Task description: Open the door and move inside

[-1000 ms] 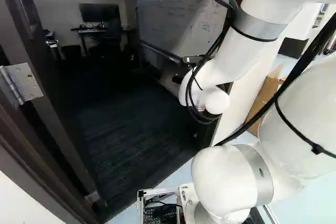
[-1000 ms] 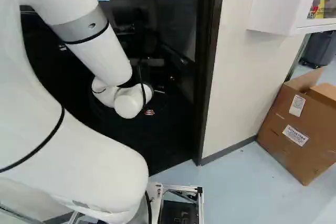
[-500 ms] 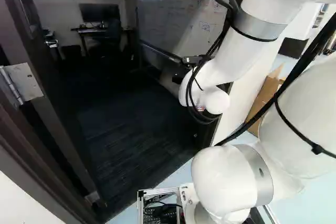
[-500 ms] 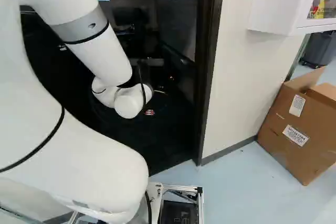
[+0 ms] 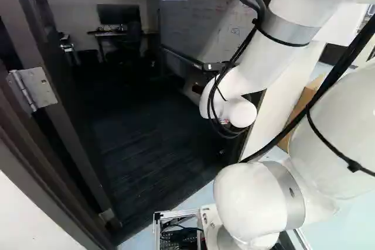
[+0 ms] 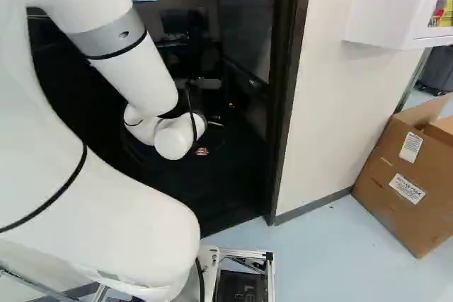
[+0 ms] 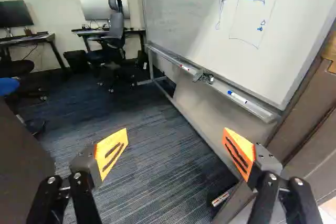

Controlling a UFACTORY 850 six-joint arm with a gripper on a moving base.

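In the left base view the dark door [image 5: 75, 144] stands swung inward along the left, its metal hinge [image 5: 34, 89] facing me and its handle [image 5: 67, 46] farther in. My gripper [image 5: 196, 87] shows only as a dark shape beyond the white wrist, within the doorway. Seen from the wrist, the gripper [image 7: 176, 148] is open, its orange-padded fingers wide apart with only carpet between them. A dark panel [image 7: 21, 156], probably the door, is beside one finger; the door frame [image 7: 307, 135] is beyond the other.
Inside, a whiteboard [image 7: 231, 30] on a stand runs along one side, with an office chair [image 7: 113, 32] and desks at the back. The doorway's right post [image 6: 287, 90] adjoins a pale wall. Outside it are a cardboard box [image 6: 403, 175] and a white cabinet [image 6: 386, 5].
The base has moved: doorway, room and box have shifted rightward in both base views, as in a slight left turn. My arm holds the same pose over its lowest joint.
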